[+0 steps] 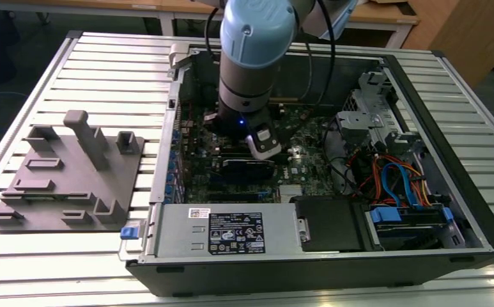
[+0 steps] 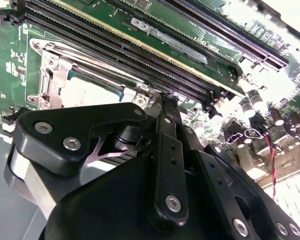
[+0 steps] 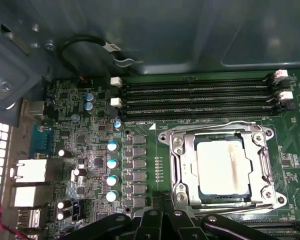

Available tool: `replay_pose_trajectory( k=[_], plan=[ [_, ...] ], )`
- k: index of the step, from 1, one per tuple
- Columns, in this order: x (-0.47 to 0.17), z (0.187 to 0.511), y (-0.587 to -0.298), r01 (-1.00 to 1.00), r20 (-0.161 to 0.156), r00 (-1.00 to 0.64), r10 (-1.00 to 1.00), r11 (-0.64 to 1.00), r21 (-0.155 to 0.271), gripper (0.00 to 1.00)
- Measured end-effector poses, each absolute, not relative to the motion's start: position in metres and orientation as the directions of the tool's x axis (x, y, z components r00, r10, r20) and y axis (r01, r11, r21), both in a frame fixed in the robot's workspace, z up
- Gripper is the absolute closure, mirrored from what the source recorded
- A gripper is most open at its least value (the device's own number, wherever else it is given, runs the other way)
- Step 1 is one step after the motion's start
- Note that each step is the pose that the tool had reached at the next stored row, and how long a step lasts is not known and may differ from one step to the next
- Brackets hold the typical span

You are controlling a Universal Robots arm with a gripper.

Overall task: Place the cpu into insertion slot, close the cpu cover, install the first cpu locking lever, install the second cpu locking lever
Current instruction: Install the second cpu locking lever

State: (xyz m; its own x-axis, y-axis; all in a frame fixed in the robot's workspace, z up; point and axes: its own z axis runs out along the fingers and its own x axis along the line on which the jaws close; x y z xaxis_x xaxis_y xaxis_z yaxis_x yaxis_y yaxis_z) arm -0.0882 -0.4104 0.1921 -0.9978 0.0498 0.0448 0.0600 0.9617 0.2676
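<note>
Exterior view: an open computer case (image 1: pixel 451 192) is seen lying on a slatted table (image 1: pixel 101 70), with the arm (image 1: pixel 251 57) reaching straight down into it over the green motherboard (image 1: pixel 302 173); a grey fixture plate (image 1: pixel 59 185) lies on the table at the exterior view's left, well apart from the case. The socket area is hidden here behind the arm.

First wrist view: the cpu (image 3: pixel 222 167) is seen seated flat in the insertion slot (image 3: pixel 172 170), its dull silver top exposed through the cut-out of the cpu cover (image 3: pixel 182 172), which lies down around it. Thin wire levers (image 3: pixel 225 123) are seen along the frame's edges — whether they are latched cannot be told. Long black memory slots (image 3: pixel 195 97) run just beside the socket.

Second wrist view: the gripper (image 2: pixel 162 97) is shown from behind, its black linkage near the socket's edge; the cpu appears as a pale patch inside the silver frame.

Fingers: drawn together at the tips, with nothing seen held — no contact with the cover can be confirmed.
</note>
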Motion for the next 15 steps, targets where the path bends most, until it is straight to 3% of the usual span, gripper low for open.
replay_pose_trajectory(
  k=[15],
  plan=[
    [-0.089, 0.211, -0.410, 0.060, 0.045, -0.998, 0.050, 0.961, 0.268, 0.90]
  ],
)
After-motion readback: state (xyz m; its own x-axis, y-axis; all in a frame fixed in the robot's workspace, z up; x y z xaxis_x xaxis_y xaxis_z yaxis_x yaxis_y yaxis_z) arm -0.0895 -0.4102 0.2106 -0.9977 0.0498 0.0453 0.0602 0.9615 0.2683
